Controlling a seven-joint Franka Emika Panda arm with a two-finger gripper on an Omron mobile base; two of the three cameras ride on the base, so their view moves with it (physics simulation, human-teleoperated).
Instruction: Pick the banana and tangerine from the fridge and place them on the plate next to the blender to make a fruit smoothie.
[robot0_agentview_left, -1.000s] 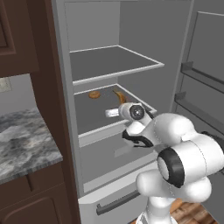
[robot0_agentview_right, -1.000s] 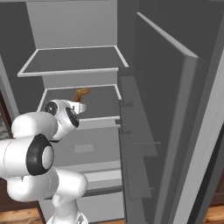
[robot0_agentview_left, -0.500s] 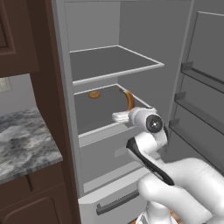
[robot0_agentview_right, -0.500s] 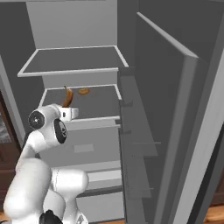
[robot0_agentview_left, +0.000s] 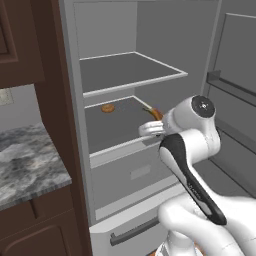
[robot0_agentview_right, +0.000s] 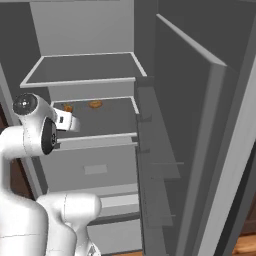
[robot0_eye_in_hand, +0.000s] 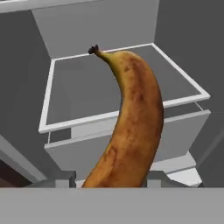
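Nearest the hand camera, the banana (robot0_eye_in_hand: 131, 127) rises from between the gripper's (robot0_eye_in_hand: 116, 180) fingers (robot0_eye_in_hand: 59, 179), its dark stem uppermost and its brown-speckled body curving up in front of the fridge (robot0_eye_in_hand: 100, 26) interior. The jaws are clamped on the banana's lower end; a grey finger block stands on each side of it at the bottom of the hand view.

From the left base view, the white arm reaches up to the open fridge (robot0_agentview_left: 150, 30), and the banana (robot0_agentview_left: 156, 113) shows as an orange-brown tip just beyond the wrist, above the front edge of the lower shelf (robot0_agentview_left: 112, 125). From the right base view, the banana (robot0_agentview_right: 68, 108) peeks out behind the hand, over the left part of that shelf (robot0_agentview_right: 107, 120).

Farther back on the same shelf lies a small flat tan item (robot0_agentview_left: 107, 108), well apart from the banana. Above it, the upper shelf (robot0_agentview_left: 127, 70) is bare. The fridge door (robot0_agentview_right: 200, 135) stands open at the right.
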